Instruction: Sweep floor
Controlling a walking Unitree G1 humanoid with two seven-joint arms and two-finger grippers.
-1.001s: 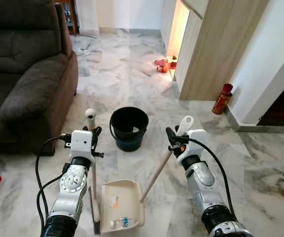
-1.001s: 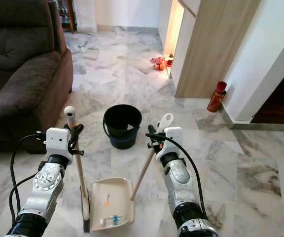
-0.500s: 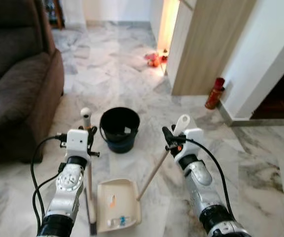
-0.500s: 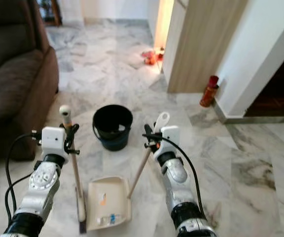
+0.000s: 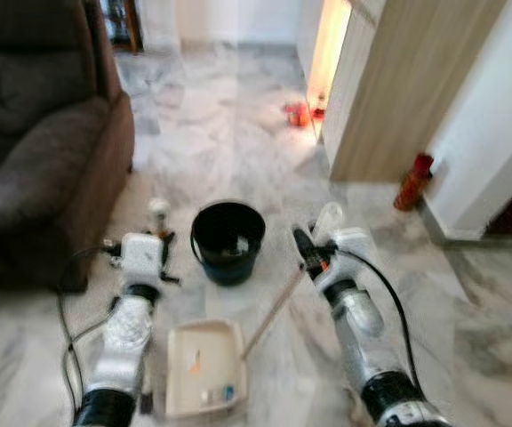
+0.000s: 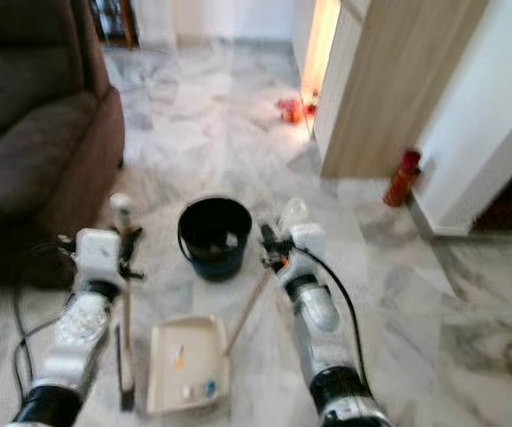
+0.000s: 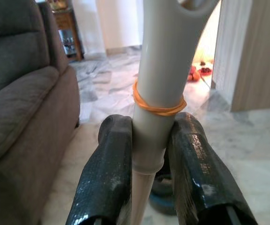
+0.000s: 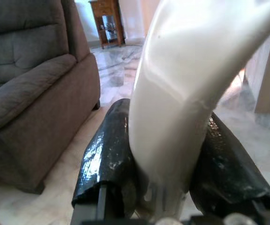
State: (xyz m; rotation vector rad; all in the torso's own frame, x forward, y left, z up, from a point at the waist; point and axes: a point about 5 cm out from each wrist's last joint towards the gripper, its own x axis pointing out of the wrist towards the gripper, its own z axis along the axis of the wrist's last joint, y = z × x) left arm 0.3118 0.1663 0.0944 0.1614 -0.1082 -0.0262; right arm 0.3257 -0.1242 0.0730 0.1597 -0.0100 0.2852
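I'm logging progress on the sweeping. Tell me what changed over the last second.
Little changed among the things; the shifts in the pictures look like camera motion. The left gripper stays shut on the broom handle, the right gripper on the dustpan handle. The dustpan still holds its litter short of the black bucket.

Both eye views are motion-blurred. The small items in the dustpan (image 5: 204,367) cannot be identified. The broom head (image 6: 126,391) is a dark smear by the frame's lower edge. The broom handle (image 7: 156,89) and dustpan handle (image 8: 186,79) are cut off by the wrist frames' upper edges. The sofa (image 5: 38,133) is cropped left.
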